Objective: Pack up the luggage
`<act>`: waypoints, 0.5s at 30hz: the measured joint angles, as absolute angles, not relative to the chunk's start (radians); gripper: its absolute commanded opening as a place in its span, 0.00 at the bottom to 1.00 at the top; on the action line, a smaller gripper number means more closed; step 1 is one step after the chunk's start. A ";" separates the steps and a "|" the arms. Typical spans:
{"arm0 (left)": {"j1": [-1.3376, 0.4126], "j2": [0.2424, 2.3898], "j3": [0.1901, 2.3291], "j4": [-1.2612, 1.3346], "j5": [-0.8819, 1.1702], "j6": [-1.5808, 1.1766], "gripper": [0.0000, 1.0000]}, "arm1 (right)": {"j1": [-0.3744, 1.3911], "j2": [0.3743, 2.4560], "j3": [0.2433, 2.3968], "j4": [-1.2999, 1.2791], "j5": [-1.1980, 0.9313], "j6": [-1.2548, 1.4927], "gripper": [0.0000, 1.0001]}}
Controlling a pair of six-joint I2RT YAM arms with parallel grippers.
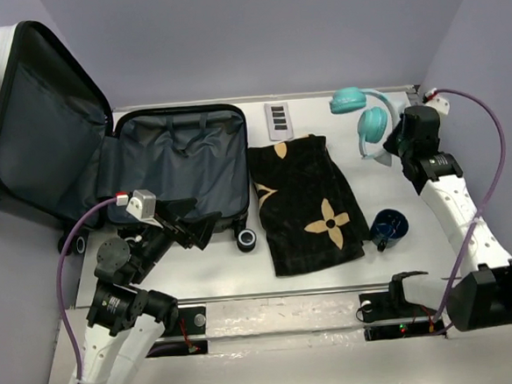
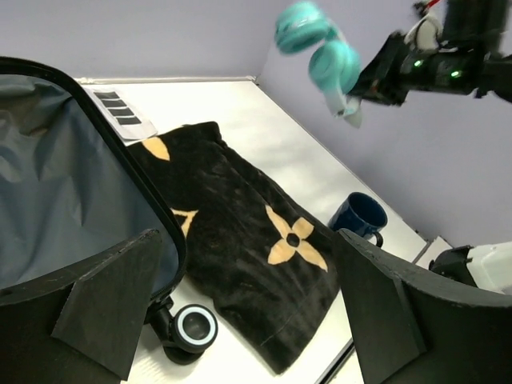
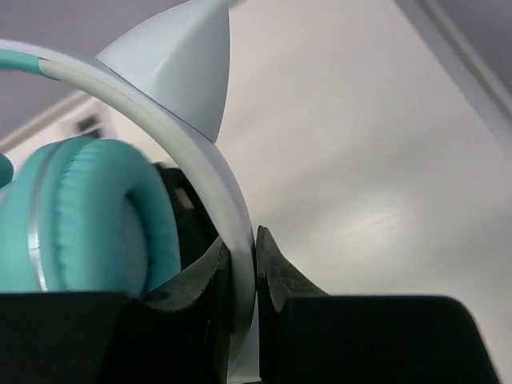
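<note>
The luggage (image 1: 179, 162) lies open at the table's left, lid propped up, dark grey lining showing; its rim and a wheel also show in the left wrist view (image 2: 88, 160). My right gripper (image 1: 391, 143) is shut on the white band of teal headphones (image 1: 369, 118), held in the air at the back right; the band sits between the fingers (image 3: 240, 264). My left gripper (image 1: 197, 227) is open and empty at the suitcase's near edge (image 2: 240, 320). A black towel with tan flowers (image 1: 308, 201) lies right of the suitcase.
A dark blue mug (image 1: 389, 227) stands right of the towel, also seen from the left wrist (image 2: 358, 216). A white remote (image 1: 278, 120) lies at the back behind the towel. Purple walls close in the table at the back and sides.
</note>
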State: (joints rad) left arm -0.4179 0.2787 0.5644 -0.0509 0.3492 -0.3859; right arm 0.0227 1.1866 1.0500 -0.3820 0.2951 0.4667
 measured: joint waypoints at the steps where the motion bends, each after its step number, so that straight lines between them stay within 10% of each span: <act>1: -0.418 0.278 0.564 -0.051 0.346 -0.388 0.99 | 0.056 1.165 1.079 -0.381 0.287 0.465 0.07; 15: -0.405 0.224 0.566 -0.088 0.205 -0.410 0.99 | 0.831 1.825 1.660 -0.339 0.207 0.529 0.13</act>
State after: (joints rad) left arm -0.4053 0.2237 0.5655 -0.0875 0.2050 -0.4103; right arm 0.8307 1.8248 1.6604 -0.3389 0.2066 0.5293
